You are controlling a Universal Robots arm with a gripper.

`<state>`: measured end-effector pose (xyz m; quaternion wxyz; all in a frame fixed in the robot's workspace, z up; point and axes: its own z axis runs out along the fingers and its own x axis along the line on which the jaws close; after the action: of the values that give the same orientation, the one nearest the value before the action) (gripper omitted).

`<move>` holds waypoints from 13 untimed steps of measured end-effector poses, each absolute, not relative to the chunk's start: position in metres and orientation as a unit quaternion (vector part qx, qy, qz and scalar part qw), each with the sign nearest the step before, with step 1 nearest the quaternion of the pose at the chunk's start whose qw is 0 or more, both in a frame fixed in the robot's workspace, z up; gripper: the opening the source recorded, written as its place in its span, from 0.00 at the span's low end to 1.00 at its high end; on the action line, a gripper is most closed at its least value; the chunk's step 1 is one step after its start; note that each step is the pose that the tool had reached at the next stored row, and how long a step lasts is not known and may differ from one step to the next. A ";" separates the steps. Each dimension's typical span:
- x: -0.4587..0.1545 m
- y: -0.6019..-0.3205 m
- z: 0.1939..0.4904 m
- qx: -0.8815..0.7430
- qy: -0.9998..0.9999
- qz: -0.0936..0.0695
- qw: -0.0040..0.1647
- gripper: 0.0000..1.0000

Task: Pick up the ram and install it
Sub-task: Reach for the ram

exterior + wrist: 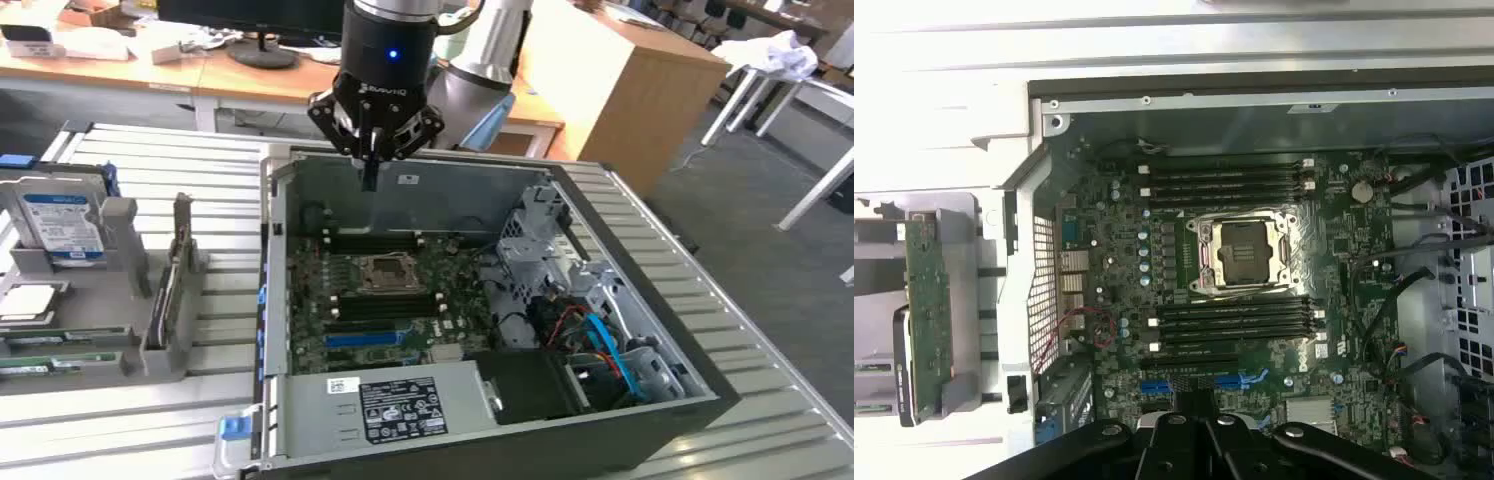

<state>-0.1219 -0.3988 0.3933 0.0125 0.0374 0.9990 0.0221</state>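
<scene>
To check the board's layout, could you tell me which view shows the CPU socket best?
The wrist view: it looks straight down on the CPU socket, whole and unblocked. The exterior view shows it too, but at a slant and from farther off.

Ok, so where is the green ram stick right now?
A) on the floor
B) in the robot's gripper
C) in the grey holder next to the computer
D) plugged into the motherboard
C: the ram stands in the grey holder beside the computer case, while the gripper hangs over the open case holding nothing.
</scene>
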 end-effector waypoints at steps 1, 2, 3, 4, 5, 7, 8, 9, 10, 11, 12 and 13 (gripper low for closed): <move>-0.122 -0.399 0.393 0.037 0.999 0.022 0.012 0.11; -0.122 -0.399 0.393 0.037 0.999 0.022 0.012 0.11; -0.122 -0.399 0.393 0.037 0.999 0.022 0.012 0.11; -0.122 -0.399 0.393 0.037 0.999 0.022 0.012 0.11; -0.122 -0.399 0.393 0.037 0.999 0.022 0.012 0.11; -0.122 -0.399 0.393 0.037 0.999 0.022 0.012 0.11; -0.122 -0.399 0.393 0.037 0.999 0.022 0.012 0.11; -0.122 -0.399 0.393 0.037 0.999 0.022 0.013 0.11; -0.123 -0.399 0.393 0.037 0.999 0.022 0.013 0.11; -0.123 -0.399 0.393 0.037 0.999 0.022 0.013 0.11; -0.124 -0.399 0.393 0.037 0.999 0.022 0.012 0.11; -0.124 -0.399 0.393 0.037 0.999 0.022 0.012 0.11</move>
<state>-0.1244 -0.3989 0.3933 0.0125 0.0374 0.9990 0.0221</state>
